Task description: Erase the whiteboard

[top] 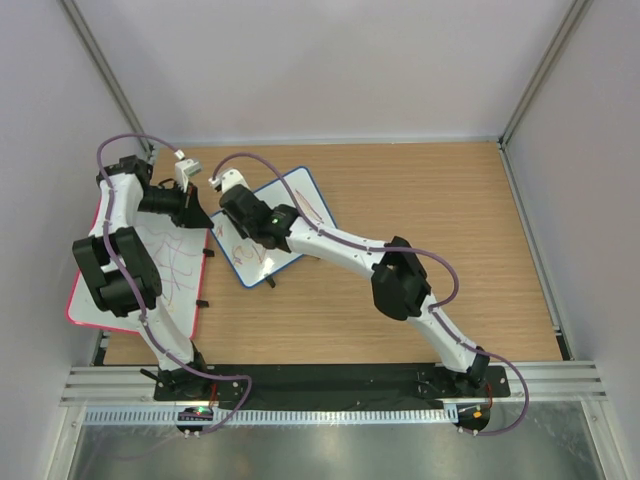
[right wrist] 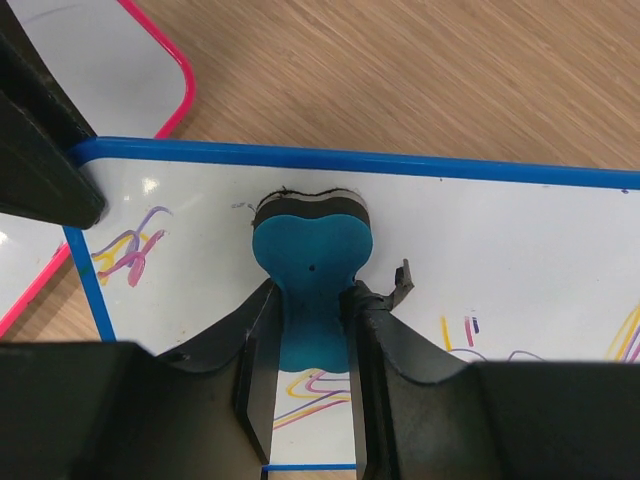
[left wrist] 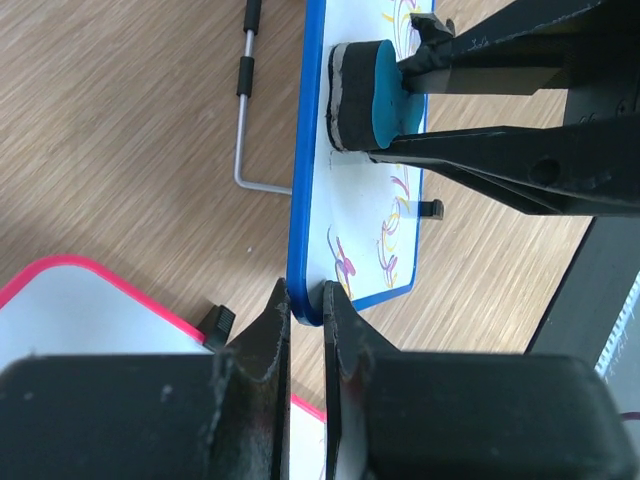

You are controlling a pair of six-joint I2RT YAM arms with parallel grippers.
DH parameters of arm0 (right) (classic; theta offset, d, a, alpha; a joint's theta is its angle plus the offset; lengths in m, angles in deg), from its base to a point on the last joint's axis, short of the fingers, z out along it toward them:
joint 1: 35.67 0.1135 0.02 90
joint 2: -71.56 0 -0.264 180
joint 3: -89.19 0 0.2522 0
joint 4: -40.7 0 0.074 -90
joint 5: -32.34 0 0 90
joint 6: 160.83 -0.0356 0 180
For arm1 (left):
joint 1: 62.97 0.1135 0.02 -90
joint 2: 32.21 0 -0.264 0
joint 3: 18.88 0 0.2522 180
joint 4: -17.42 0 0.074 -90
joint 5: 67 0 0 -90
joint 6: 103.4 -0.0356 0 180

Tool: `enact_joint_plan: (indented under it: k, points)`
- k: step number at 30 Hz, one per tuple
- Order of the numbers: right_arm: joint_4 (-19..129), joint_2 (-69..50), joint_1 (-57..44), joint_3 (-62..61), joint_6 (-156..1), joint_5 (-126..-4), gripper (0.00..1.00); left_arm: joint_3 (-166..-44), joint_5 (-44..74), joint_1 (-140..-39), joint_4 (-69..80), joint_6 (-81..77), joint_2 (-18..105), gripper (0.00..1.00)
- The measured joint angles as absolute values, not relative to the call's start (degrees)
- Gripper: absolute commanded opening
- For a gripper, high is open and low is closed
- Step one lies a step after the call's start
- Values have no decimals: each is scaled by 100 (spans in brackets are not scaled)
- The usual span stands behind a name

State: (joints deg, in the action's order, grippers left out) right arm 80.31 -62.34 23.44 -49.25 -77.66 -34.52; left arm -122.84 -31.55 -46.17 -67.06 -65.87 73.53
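The whiteboard (top: 303, 200) with its dark blue frame lies tilted on the wooden table, bearing purple, red and yellow scribbles (right wrist: 128, 255). My left gripper (left wrist: 305, 300) is shut on the board's blue frame at a corner (left wrist: 300, 290). My right gripper (right wrist: 312, 300) is shut on the handle of a teal eraser (right wrist: 310, 250), whose dark felt pad (left wrist: 345, 95) presses against the white surface near the board's edge. In the top view both grippers meet over the board's left end, left gripper (top: 205, 218) beside right gripper (top: 228, 208).
A larger pink-framed whiteboard (top: 165, 265) with purple scribbles lies at the left under my left arm, and shows beside the blue board's corner (right wrist: 120, 70). A bent metal rod with black sleeves (left wrist: 243, 120) rests on the wood next to the blue frame.
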Motion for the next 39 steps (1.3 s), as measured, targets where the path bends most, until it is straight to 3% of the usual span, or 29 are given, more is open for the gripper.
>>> enact_joint_plan:
  k: [8, 17, 32, 39]
  points:
    - [8280, -6687, 2489, -5670, -7572, -3247, 1, -12282, -2997, -4572, -6706, -6578, 7337, 0]
    - [8199, -6717, 2552, -5705, -7388, -3472, 1, -12273, -2943, -4572, -6715, -6572, 7304, 0]
    - [6715, -6035, 2904, -3775, -7478, -3868, 1, -12273, -2956, -4565, -6734, -6589, 7302, 0]
    - [6724, -5994, 2937, -3712, -7607, -3769, 1, -12273, -3015, -4565, -6732, -6618, 7302, 0]
